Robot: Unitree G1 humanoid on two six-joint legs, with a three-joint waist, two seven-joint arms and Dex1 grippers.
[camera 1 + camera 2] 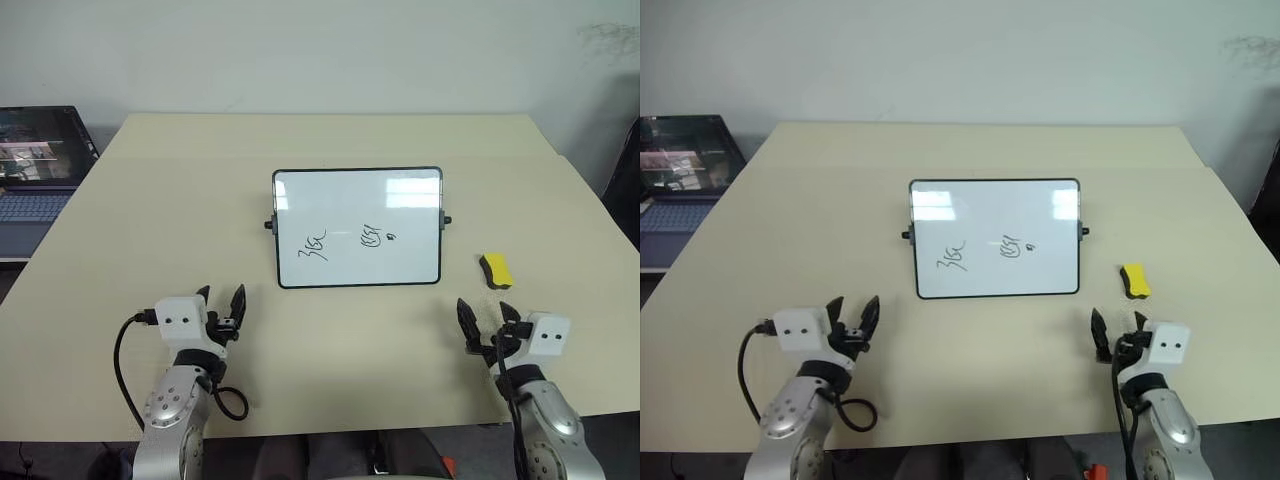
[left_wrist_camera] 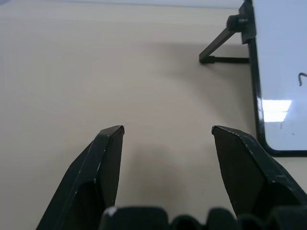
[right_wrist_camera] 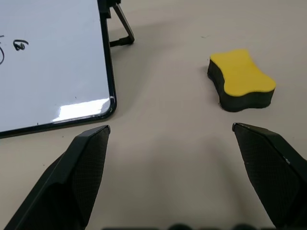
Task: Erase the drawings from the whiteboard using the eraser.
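Both hands, left hand [image 1: 222, 303] and right hand [image 1: 487, 318], gape empty; wrist view reveals whiteboard's [image 3: 53, 57] rear prop.

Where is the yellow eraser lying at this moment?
In the head views, the eraser lies flat on the table, on the robot's right, just beside the whiteboard and ahead of the right gripper.

Glossy white whiteboard [image 1: 357, 228] in thin black frame — matt beige tabletop [image 1: 180, 200]; eraser [image 3: 241, 80] yellow-topped, dark spongy-looking base.
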